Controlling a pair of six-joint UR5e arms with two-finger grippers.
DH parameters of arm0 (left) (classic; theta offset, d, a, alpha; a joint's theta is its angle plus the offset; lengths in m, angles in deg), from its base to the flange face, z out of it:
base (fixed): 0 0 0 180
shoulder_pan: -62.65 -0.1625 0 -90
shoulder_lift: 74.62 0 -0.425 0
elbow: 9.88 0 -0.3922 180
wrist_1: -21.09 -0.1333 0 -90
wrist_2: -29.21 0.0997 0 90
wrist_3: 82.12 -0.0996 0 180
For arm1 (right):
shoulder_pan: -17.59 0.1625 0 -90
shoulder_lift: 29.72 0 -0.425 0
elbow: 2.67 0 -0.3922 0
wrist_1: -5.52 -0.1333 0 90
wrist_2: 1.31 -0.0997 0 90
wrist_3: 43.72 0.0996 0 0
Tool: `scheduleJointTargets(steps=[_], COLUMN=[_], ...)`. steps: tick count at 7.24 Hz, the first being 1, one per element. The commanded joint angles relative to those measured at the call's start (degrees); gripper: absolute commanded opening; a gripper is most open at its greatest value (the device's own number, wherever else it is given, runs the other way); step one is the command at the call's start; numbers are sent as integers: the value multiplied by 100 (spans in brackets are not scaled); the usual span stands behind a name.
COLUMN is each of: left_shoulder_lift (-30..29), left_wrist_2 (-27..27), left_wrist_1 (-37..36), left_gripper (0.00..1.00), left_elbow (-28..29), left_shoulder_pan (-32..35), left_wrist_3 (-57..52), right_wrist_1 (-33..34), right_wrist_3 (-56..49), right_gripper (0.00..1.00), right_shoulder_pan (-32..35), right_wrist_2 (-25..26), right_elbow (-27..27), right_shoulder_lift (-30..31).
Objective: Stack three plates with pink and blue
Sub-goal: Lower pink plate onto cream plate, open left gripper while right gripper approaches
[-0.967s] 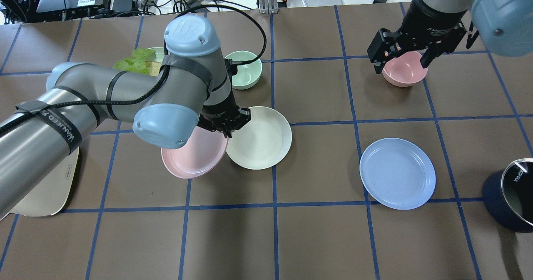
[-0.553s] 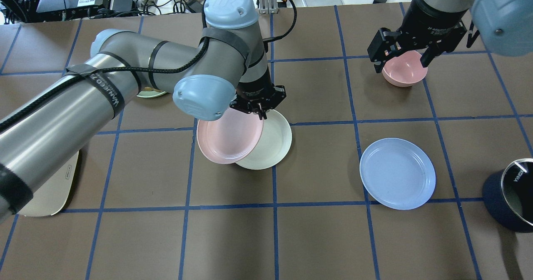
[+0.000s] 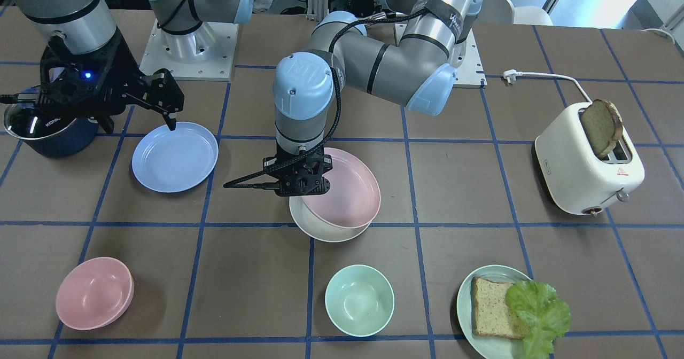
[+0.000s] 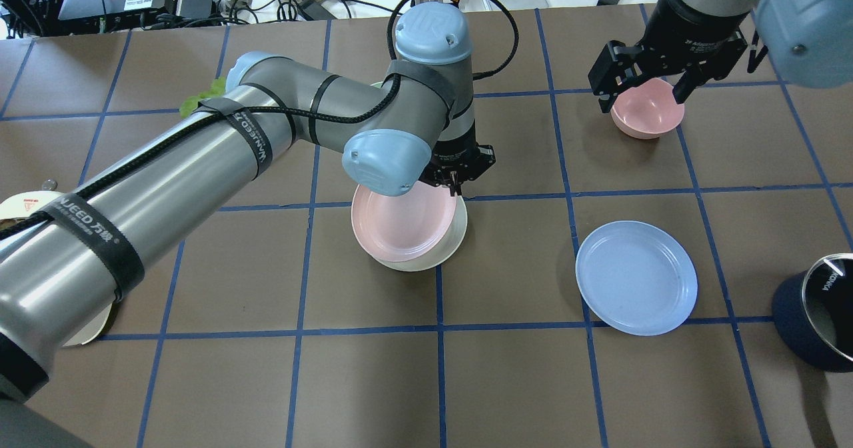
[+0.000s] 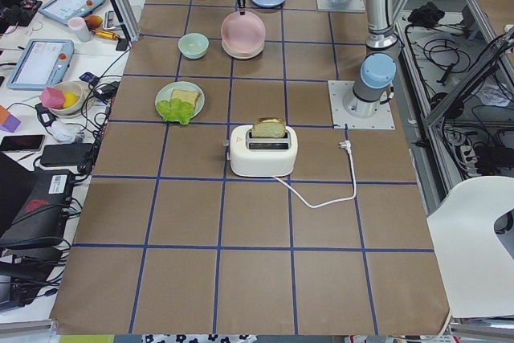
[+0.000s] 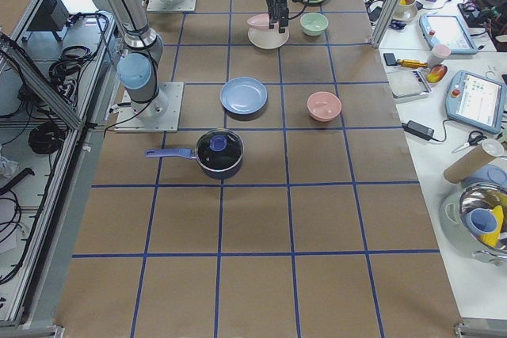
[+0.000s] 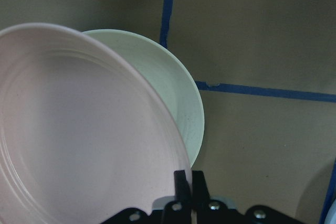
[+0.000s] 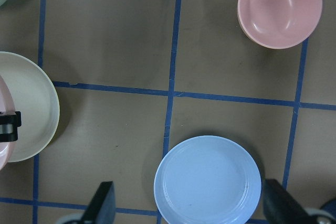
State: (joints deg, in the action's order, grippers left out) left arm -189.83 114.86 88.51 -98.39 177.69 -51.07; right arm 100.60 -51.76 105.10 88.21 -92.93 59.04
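Observation:
My left gripper (image 4: 455, 183) is shut on the rim of the pale pink plate (image 4: 400, 225) and holds it tilted just over the cream-white plate (image 4: 452, 240), covering most of it. The left wrist view shows the fingers pinching the pink plate (image 7: 79, 129) with the cream-white plate (image 7: 176, 87) under it. The light blue plate (image 4: 636, 278) lies alone on the table to the right. My right gripper (image 4: 643, 98) is open and empty, high above the table; its wrist view looks down on the blue plate (image 8: 207, 179).
A pink bowl (image 4: 648, 108) sits beyond the blue plate. A mint bowl (image 3: 359, 300), a mint plate with bread and lettuce (image 3: 497, 311) and a toaster (image 3: 588, 166) stand on the left arm's side. A dark blue pot (image 4: 816, 321) is at the right edge.
My left arm has carried the pink plate to the right, from beside the cream-white plate to over it. The right arm and the blue plate have not moved.

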Motion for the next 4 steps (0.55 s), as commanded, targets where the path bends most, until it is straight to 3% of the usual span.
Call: scheduleJointTargets(steps=[1, 4], left_shoulder_lift=[-54, -247], left_wrist_2=[241, 172], left_wrist_1=[42, -36], left_gripper=[0, 0], left_elbow=[-42, -43], left_shoulder_pan=[63, 89], left_wrist_3=[32, 67], right_wrist_1=[134, 142], right_wrist_3=[-39, -144], right_gripper=[100, 100], right_shoulder_pan=[-198, -1173], right_wrist_2=[144, 269], right_elbow=[-105, -1017], right_shoulder_lift=[-129, -298])
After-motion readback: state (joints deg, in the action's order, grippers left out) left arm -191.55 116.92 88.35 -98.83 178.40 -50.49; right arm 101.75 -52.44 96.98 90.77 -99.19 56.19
